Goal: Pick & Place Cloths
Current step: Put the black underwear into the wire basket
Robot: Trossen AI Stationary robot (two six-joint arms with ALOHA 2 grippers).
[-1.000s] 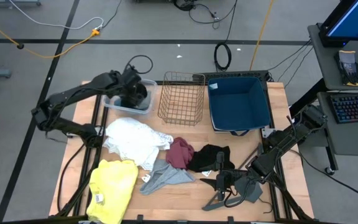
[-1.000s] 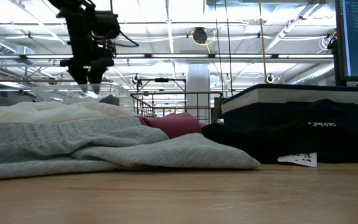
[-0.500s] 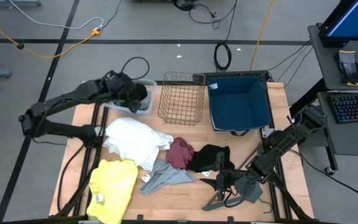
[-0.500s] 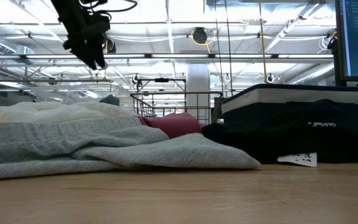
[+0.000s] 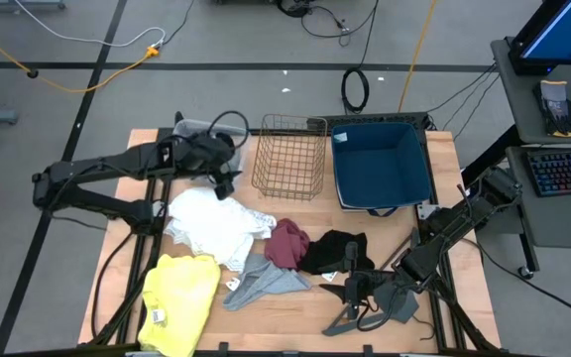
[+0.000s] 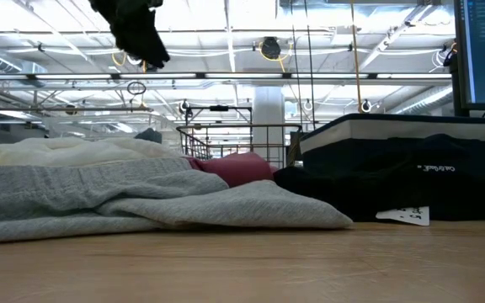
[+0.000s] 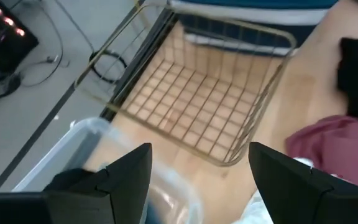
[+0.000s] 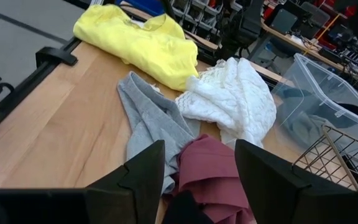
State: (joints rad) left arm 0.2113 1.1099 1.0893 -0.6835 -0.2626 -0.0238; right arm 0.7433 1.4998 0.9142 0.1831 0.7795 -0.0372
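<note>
My left gripper [image 5: 224, 178] hangs with its fingers apart and nothing between them, above the bare wood between the clear plastic bin [image 5: 198, 129] and the wire basket [image 5: 289, 157]. The white cloth [image 5: 212, 224] lies just below it on the table, with the yellow cloth [image 5: 179, 299] nearer the front edge. The grey cloth [image 5: 262, 280], maroon cloth [image 5: 287, 244] and black cloth [image 5: 337, 250] lie bunched in the middle. My right gripper [image 5: 353, 288] hovers above the table beside the black cloth, fingers apart and holding nothing, next to the grey hanger [image 5: 385, 305].
</note>
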